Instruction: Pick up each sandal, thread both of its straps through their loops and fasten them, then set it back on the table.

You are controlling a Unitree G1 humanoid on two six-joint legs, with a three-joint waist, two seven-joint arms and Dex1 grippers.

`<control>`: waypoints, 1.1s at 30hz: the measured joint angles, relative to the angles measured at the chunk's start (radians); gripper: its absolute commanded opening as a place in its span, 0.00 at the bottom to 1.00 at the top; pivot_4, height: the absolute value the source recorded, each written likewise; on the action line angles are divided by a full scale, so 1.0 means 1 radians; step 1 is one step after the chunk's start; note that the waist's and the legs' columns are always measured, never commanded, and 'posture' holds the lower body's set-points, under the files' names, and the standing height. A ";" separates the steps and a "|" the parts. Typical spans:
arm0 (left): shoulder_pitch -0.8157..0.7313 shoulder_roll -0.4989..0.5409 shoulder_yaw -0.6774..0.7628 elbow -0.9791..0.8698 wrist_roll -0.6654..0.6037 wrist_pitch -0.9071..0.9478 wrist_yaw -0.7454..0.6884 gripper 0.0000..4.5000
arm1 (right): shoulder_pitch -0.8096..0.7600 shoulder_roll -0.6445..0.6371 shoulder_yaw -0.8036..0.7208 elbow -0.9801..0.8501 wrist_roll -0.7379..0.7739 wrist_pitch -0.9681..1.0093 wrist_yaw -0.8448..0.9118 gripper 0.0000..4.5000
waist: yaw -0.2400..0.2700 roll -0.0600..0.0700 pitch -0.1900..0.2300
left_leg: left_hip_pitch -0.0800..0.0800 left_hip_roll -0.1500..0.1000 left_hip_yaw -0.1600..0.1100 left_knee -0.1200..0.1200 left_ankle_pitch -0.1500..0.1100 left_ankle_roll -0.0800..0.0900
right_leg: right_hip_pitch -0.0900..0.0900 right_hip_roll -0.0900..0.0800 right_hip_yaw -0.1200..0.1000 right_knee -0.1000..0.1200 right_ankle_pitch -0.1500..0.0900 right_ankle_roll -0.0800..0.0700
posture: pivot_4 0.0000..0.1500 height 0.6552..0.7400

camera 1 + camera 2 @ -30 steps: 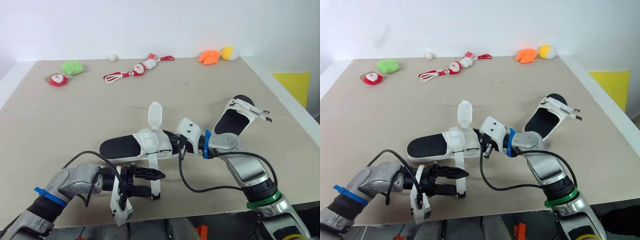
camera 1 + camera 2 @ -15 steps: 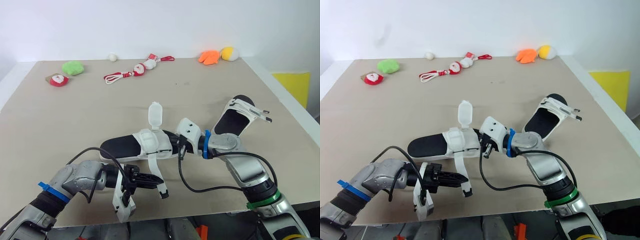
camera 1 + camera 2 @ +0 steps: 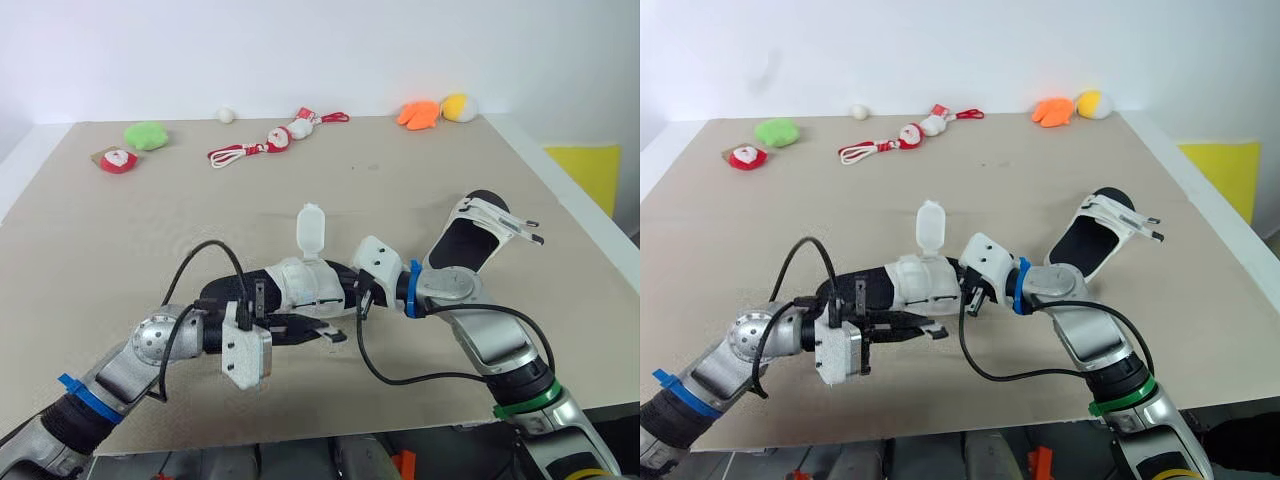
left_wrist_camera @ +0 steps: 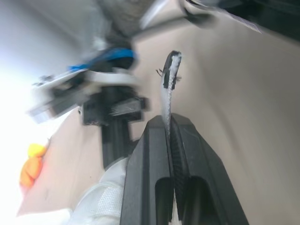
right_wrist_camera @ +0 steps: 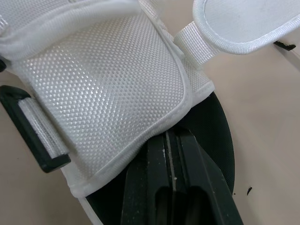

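now we have swung our left claw, pinching the loose strap by its end, up from the worktop edge to beside the near sandal, which lies mid-worktop with our right claw clamped on its sole, so threading looks next.

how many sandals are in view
2. The centre sandal lies midway across the table, sole gripped by the right pincer, strap by the left pincer. The second sandal lies near the right edge, untouched.
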 measured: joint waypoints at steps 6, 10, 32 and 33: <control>0.000 0.049 0.079 -0.213 -0.429 0.516 -0.035 0.02 | 0.000 0.001 0.002 0.001 0.000 -0.003 0.000 0.00 | -0.001 0.000 0.000 | 0.000 0.000 -0.001 0.000 0.000 0.000 | 0.000 0.001 0.000 0.000 0.000 0.000 | 1.00 1.00; -0.025 0.075 0.189 -0.223 -0.759 0.829 -0.027 0.02 | 0.000 0.001 0.002 0.001 0.000 -0.007 -0.001 0.00 | -0.001 0.000 0.000 | 0.000 0.001 -0.001 0.000 0.000 0.000 | 0.000 0.001 0.000 0.000 -0.001 -0.001 | 1.00 1.00; -0.201 -0.181 0.372 -0.025 -1.011 1.296 0.276 0.02 | 0.002 0.008 0.006 0.004 -0.001 -0.020 -0.002 0.00 | 0.002 0.000 0.000 | -0.002 -0.001 -0.004 0.001 0.000 0.000 | 0.000 0.003 0.000 0.000 -0.001 -0.001 | 1.00 1.00; -0.201 -0.193 0.383 -0.008 -1.010 1.299 0.280 0.02 | 0.002 0.008 0.007 0.004 -0.001 -0.021 -0.002 0.00 | 0.002 0.000 0.000 | -0.002 -0.001 -0.004 0.001 0.000 0.000 | 0.000 0.003 0.000 0.000 -0.001 -0.001 | 1.00 1.00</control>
